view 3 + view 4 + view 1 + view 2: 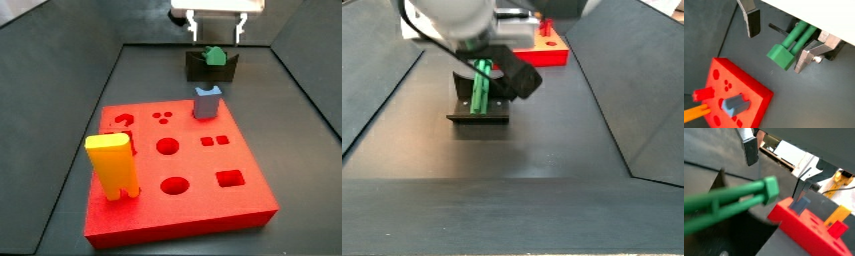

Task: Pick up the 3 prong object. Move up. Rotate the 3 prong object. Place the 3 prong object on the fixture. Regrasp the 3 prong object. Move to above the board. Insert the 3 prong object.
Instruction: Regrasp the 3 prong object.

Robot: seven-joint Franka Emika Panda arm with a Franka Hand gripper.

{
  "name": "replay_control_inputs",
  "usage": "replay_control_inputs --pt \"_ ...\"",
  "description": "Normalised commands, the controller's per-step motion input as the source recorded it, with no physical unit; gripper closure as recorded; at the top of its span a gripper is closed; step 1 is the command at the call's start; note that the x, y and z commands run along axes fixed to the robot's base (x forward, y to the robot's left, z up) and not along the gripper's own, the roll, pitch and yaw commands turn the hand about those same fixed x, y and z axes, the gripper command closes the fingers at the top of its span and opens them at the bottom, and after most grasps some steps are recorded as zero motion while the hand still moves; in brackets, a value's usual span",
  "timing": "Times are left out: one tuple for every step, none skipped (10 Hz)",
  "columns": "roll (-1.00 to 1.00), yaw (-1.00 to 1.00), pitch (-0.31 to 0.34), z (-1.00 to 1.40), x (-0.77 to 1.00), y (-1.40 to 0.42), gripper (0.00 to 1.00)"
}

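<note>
Fingers (753, 22) of the end effector (777, 37) stand spread apart in a wrist view, with the 3 prong object (789, 46) lying loose between them, touching neither plate. The green bar rests in the black fixture, its blocky end pointing toward the board (734, 95). A corner of that red slab shows, with a grey-blue block (734, 104), a red peg (703, 93) and an orange-yellow piece (693, 113) on it. Bare floor separates the bar from the board.

In a wrist view the 3 prong object (731, 205) fills the foreground, blurred, stretching across the picture. Behind it sits the board (811, 230) carrying the grey-blue block (801, 204) and a yellow block (839, 215). One finger (749, 150) hangs above the bar, clear of it.

In a side view the board (174, 175) takes up most of the near floor. Its round and square holes are open; the yellow block (111, 165) stands upright near its left edge and the grey-blue block (206, 101) at its far edge. Beyond, near the far wall, the fixture (213, 66) holds the 3 prong object (211, 56) in its notch. The end effector (214, 30) hovers above, released, jaws apart.

In a side view the fixture (480, 112) sits mid-floor with the 3 prong object (480, 85) lying along it. The end effector (486, 68) is directly over it. Wide bare floor lies in front, between sloping walls; the board (545, 45) is behind.
</note>
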Motion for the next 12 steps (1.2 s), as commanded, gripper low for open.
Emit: replay_control_inputs --pt "-0.01 0.01 0.001 1.00 -0.01 0.01 0.00" --pt "0.02 0.02 0.016 1.00 -0.02 0.00 0.00" --pt "0.03 0.02 0.029 1.00 -0.03 0.01 0.00" --pt "0.04 0.02 0.043 0.88 -0.03 0.01 0.00" --pt "0.04 0.01 0.059 0.63 -0.03 0.01 0.00" --pt "0.04 0.00 0.066 0.43 -0.03 0.01 0.00" --pt "0.04 -0.01 0.073 0.25 -0.03 0.01 0.00" --pt "1.00 0.02 0.051 0.62 0.16 -0.75 0.00" --pt "1.00 0.02 0.051 0.58 0.16 -0.72 0.00" --pt "1.00 0.02 0.049 0.47 0.09 -0.60 0.00" --pt "1.00 0.02 0.043 0.23 0.01 -0.34 0.00" --pt "1.00 0.02 0.040 0.06 -0.01 -0.15 0.00"
